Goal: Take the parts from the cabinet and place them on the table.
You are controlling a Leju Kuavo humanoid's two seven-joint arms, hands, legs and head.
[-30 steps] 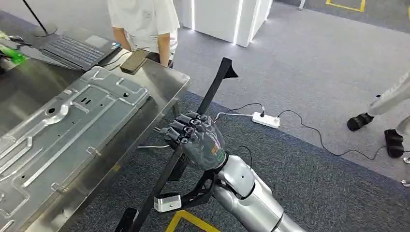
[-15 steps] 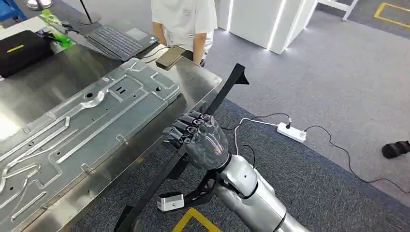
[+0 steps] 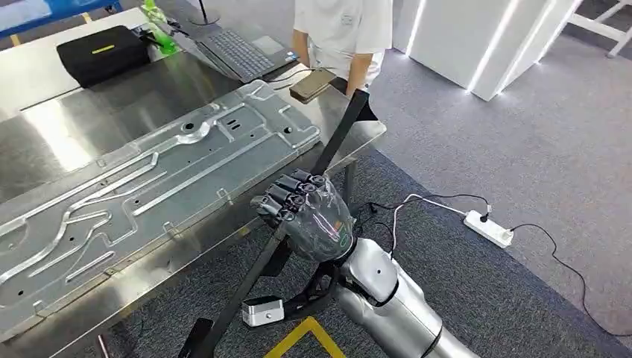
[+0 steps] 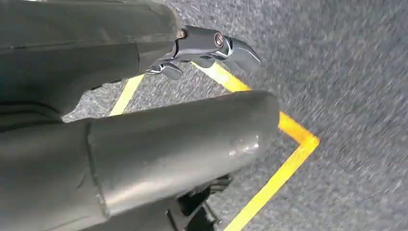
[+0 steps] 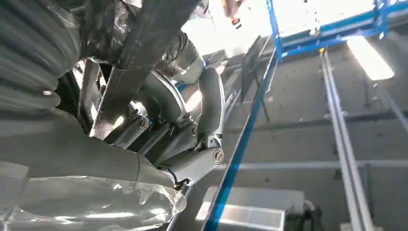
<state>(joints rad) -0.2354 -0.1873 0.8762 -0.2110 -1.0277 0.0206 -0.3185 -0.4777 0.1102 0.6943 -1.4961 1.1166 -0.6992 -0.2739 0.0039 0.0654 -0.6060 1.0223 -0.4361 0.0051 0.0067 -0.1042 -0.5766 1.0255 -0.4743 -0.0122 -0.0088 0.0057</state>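
My right hand (image 3: 305, 216) grips a long black bar (image 3: 339, 130) near its middle. The bar runs slanted from low by my body up past the corner of the steel table (image 3: 45, 127). In the right wrist view the bar (image 5: 144, 43) passes through the curled fingers (image 5: 192, 125). A large stamped metal panel (image 3: 149, 186) lies flat on the table, to the left of the held bar. In the left wrist view my left hand (image 4: 144, 120) hangs over grey carpet with nothing in it, thumb and fingers (image 4: 211, 45) apart.
A person (image 3: 343, 30) stands at the table's far corner beside a laptop (image 3: 238, 52) and a phone (image 3: 313, 83). A black case (image 3: 100, 52) sits at the table's back. A power strip (image 3: 488, 227) with cables lies on the carpet to the right. Yellow tape (image 3: 305, 335) marks the floor below.
The camera has turned, so the table and person have slid right in the picture. My right hand keeps the same grip on the black bar.
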